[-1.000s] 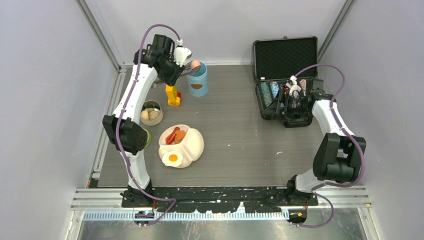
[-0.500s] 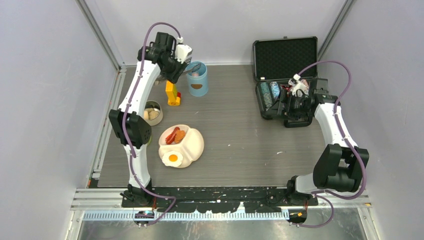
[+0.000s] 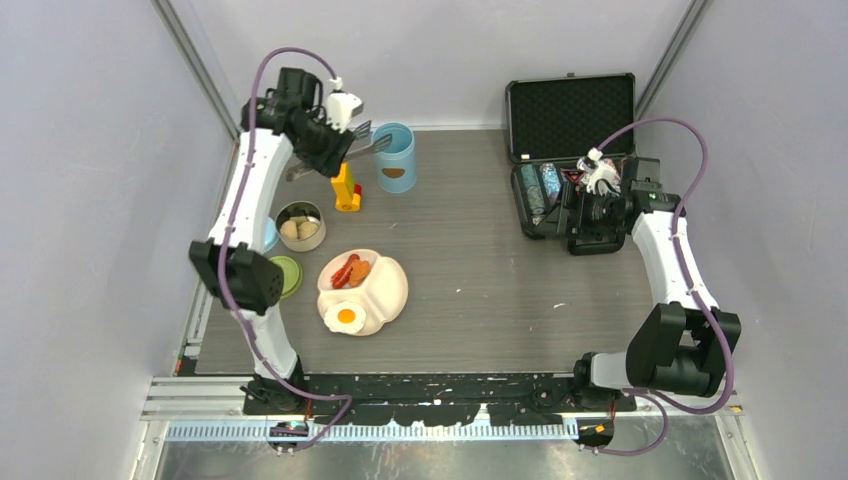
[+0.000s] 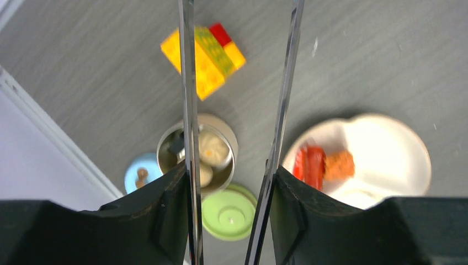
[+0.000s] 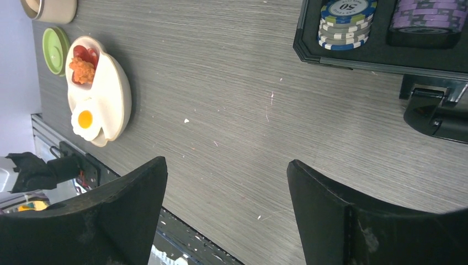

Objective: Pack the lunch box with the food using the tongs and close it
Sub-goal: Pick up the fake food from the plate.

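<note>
My left gripper (image 3: 345,132) is raised at the back left, shut on the silver tongs (image 3: 370,142). In the left wrist view its fingers (image 4: 165,204) press the tongs' two arms (image 4: 188,99), which stand apart with nothing between them. The tips sit just left of the light-blue lunch box canister (image 3: 396,160). Below lie the steel bowl (image 4: 221,138) with beige buns (image 4: 212,148), the green lid (image 4: 229,212) and the blue lid (image 4: 141,172). The cream plate (image 3: 385,290) holds red sausages (image 3: 344,271), a nugget (image 3: 361,270) and a fried egg (image 3: 346,318). My right gripper (image 5: 226,165) is open and empty.
A yellow block stack (image 3: 346,190) stands between the canister and the steel bowl (image 3: 300,226). An open black case (image 3: 570,120) with poker chips (image 5: 345,22) sits at the back right, right beside my right arm.
The tongs held a pink egg over the canister a second ago. The egg is gone from them now, the arms have spread, and my left gripper has pulled back to the left.
</note>
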Controlling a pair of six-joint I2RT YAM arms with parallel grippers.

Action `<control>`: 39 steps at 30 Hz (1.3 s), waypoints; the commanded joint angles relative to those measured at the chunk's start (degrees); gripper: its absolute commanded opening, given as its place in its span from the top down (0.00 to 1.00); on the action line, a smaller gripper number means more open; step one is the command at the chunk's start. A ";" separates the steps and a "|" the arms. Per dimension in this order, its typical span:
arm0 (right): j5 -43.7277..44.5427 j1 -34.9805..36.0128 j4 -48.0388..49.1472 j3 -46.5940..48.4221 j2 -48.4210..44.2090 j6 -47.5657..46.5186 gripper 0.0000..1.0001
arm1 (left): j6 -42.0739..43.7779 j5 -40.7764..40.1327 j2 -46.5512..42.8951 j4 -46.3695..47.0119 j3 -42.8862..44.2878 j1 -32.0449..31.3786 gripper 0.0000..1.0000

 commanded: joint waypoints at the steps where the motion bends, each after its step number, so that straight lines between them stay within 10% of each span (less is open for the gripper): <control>1: 0.99 0.99 0.05 0.95 -2.28 -1.80 0.16 | 3.47 4.94 -15.12 -2.48 -8.52 2.12 0.50; 18: 9.53 14.91 2.38 -1.51 -1.45 -3.77 0.16 | 9.66 4.49 -47.49 -12.60 -45.71 3.60 0.50; 39: 10.41 15.61 2.35 -3.01 -2.37 -4.37 0.16 | 12.30 -2.50 -45.00 -5.09 -56.23 3.15 0.48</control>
